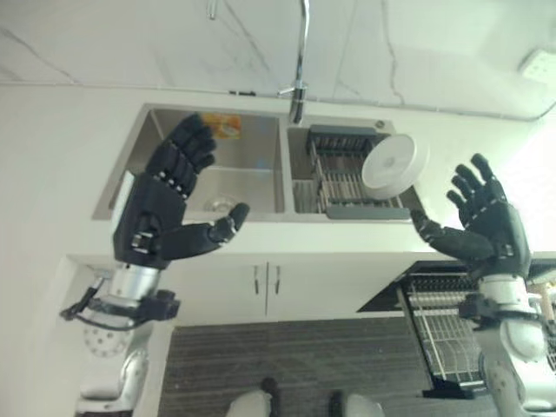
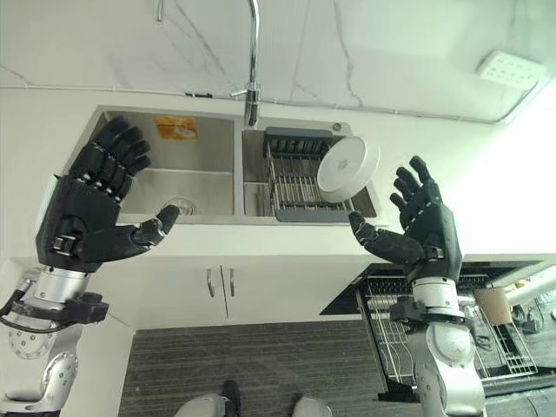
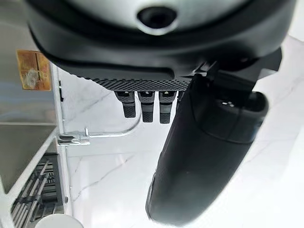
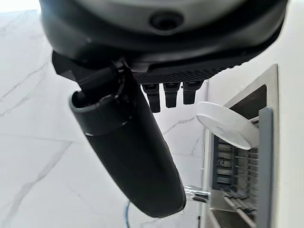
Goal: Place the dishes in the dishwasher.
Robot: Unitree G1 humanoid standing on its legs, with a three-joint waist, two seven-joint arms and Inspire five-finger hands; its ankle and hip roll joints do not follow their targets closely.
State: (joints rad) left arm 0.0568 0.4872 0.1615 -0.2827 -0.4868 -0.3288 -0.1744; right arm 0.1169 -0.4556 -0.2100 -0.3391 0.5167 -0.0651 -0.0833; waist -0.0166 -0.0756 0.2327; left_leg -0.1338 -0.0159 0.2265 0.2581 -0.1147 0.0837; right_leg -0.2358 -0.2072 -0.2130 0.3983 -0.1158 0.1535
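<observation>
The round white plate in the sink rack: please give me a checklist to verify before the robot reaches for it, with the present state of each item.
1. Round white plate leans tilted in the grey wire dish rack, with nothing on top of it: ok.
2. Right hand is open and holds nothing: ok.
3. Left hand is open and holds nothing, raised in front of the left steel sink basin: ok.
4. Path from right hand to plate is free: ok.
5. Dishwasher wire basket is pulled out below the counter: ok.
6. Free slot in that basket: cannot tell.
</observation>
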